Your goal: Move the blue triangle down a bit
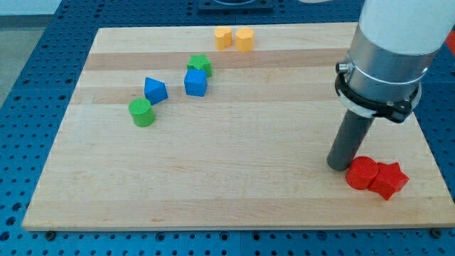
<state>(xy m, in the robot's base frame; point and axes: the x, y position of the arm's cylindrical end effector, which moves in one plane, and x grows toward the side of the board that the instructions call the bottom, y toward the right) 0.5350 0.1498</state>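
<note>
Red blocks point(377, 176) beside my tip point(340, 167); blue triangle point(154, 90) far view's left.

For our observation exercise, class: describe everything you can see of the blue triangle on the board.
The blue triangle is a small, solid block of smooth, plastic-looking material, lying flat on the wooden board in its upper-left part. Its lower-left corner touches or nearly touches the green cylinder. The blue cube sits apart to its right. My tip is far off at the view's right, beside the red blocks.
</note>
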